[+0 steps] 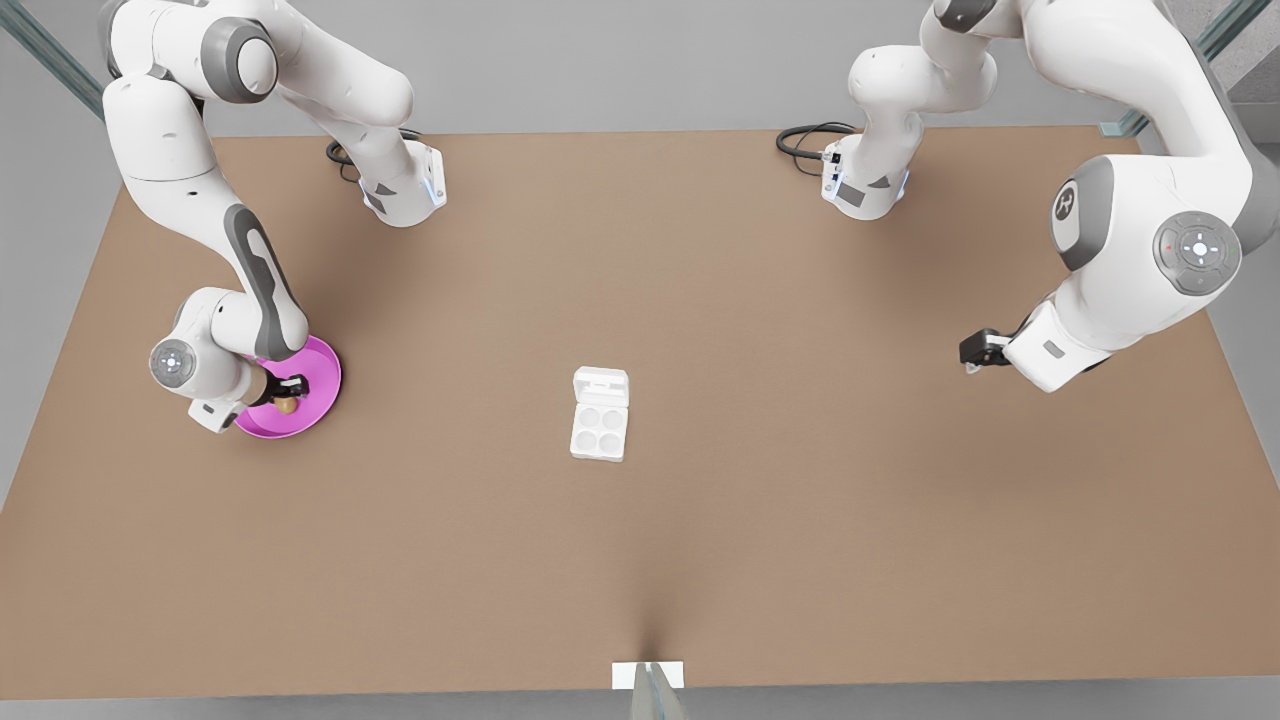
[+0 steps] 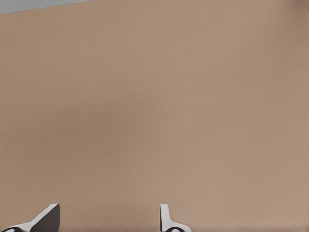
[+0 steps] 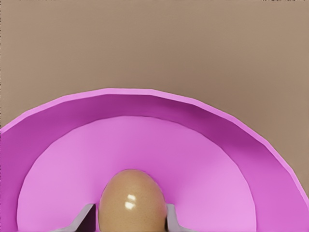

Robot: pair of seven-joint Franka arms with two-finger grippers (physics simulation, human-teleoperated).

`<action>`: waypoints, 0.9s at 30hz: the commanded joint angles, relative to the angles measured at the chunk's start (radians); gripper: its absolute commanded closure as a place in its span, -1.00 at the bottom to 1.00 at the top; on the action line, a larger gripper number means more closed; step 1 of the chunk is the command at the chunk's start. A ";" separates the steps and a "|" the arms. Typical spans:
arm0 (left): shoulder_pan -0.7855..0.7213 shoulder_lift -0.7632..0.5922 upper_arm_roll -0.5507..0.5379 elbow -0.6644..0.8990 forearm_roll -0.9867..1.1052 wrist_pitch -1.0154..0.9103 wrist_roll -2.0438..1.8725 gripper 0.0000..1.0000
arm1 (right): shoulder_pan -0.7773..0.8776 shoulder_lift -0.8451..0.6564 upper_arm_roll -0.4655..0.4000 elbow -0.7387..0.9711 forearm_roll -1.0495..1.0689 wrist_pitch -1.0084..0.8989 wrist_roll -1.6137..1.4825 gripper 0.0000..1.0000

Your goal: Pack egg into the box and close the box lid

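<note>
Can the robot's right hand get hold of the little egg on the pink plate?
Probably yes. The right hand is already down on the pink plate, with a finger on each side of the egg and nothing between them. Whether it has squeezed yet is unclear. The left hand waits open over the table.

No legible text, labels, brands or numbers on anything in view.

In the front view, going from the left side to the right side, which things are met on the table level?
Right gripper at the egg on the pink plate → box with its box lid open → left gripper.
</note>
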 commanded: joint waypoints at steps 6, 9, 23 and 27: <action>0.000 -0.002 0.000 0.000 -0.001 0.000 0.000 -1.00 | -0.002 0.003 0.000 0.003 0.000 0.000 0.000 -0.16; 0.000 -0.002 0.000 0.000 -0.002 -0.002 0.000 -1.00 | -0.002 0.003 0.001 0.003 0.000 0.000 0.000 -0.16; -0.001 -0.002 -0.002 0.000 -0.006 -0.003 -0.001 -1.00 | 0.000 0.009 0.001 0.015 0.000 0.000 0.000 -0.12; -0.001 -0.002 -0.002 -0.002 -0.006 -0.003 -0.001 -1.00 | 0.000 0.009 0.001 0.015 0.001 0.000 0.000 -0.11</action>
